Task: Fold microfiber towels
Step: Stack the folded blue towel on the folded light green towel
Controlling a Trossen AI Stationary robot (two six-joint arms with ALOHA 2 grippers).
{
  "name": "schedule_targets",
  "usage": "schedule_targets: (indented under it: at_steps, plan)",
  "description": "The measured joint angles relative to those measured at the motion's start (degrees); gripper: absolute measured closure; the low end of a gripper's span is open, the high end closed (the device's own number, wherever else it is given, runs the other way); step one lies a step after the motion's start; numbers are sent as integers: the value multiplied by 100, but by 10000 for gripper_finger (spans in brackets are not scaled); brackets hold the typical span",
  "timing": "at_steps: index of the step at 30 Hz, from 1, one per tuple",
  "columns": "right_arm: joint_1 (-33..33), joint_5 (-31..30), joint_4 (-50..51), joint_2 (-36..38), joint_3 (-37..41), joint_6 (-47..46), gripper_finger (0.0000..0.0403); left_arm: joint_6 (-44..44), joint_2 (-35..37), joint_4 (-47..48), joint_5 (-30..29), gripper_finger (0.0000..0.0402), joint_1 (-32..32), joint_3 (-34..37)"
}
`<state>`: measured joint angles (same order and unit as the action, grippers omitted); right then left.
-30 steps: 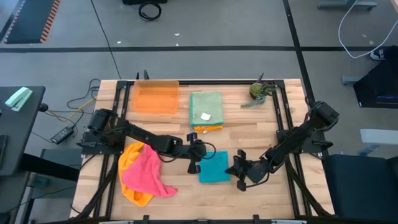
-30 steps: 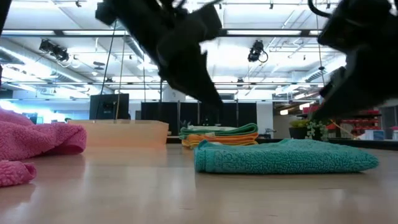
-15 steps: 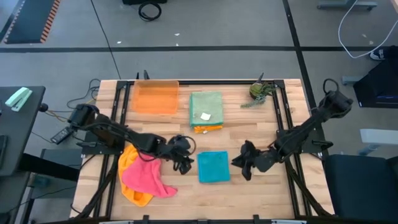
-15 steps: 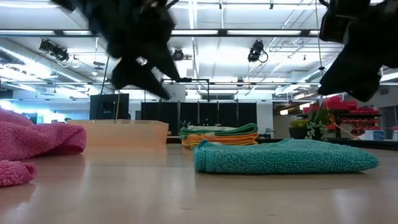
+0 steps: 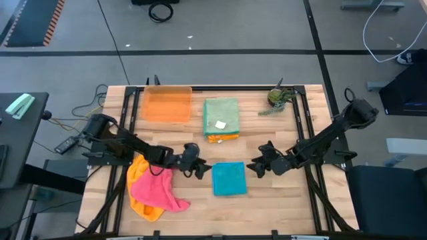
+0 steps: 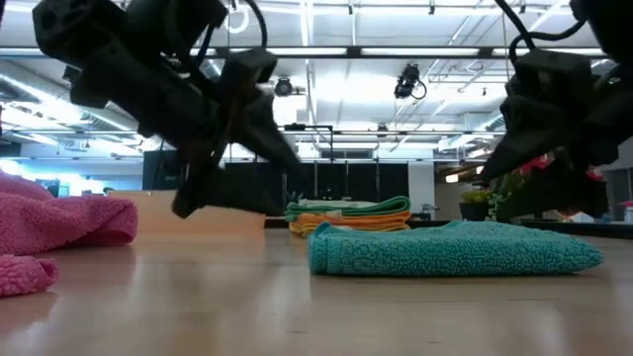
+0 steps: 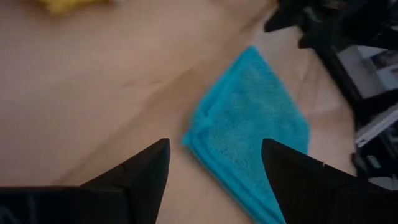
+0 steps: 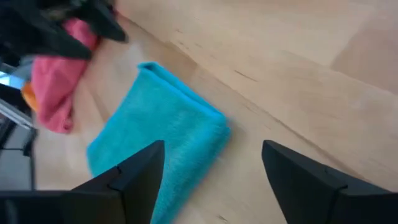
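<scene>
A folded teal-blue microfiber towel (image 5: 229, 179) lies flat on the wooden table, also seen in the low view (image 6: 455, 247) and in both wrist views (image 7: 249, 130) (image 8: 155, 137). My left gripper (image 5: 200, 169) hovers open just off its left edge; my right gripper (image 5: 256, 167) hovers open off its right edge. Neither touches it. A folded green towel on an orange one (image 5: 221, 120) lies farther back. A crumpled pink towel (image 5: 157, 187) lies on a yellow-orange one (image 5: 139, 172) at the near left.
A translucent orange tray (image 5: 167, 105) stands at the far left of the table. A small potted plant (image 5: 278, 98) stands at the far right. Bare wood lies along the near edge in front of the teal towel.
Both grippers have opened. They have drawn apart, the left toward the table's left edge, the right toward its right edge. The towel stays folded and flat where it was.
</scene>
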<state>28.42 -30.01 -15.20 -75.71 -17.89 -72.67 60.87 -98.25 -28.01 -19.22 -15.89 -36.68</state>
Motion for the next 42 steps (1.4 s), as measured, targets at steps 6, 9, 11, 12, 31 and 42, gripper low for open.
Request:
schedule_targets:
  at_steps: [6, 9, 11, 12, 31, 42]
  plan:
    - [-27, 44, -477, -535, -111, -139, 118, 45, -549, 101, -17, 134, 35, -207]
    - [-39, 162, -640, -828, -132, -203, 118, -1, -921, -81, 39, 126, 82, -493]
    - [-49, 233, -812, -1039, -139, -270, 118, -46, -1082, -40, 197, 123, 77, -651]
    - [-50, 240, -848, -1104, -136, -275, 118, -85, -1219, -102, 198, 123, 97, -769]
    - [-217, 90, -1325, -2148, -726, -17, 137, -463, -1738, 35, 399, 136, 23, -1247]
    - [-289, 142, -951, -2303, -948, 107, 277, -917, -1761, 160, 528, 242, -80, -1241]
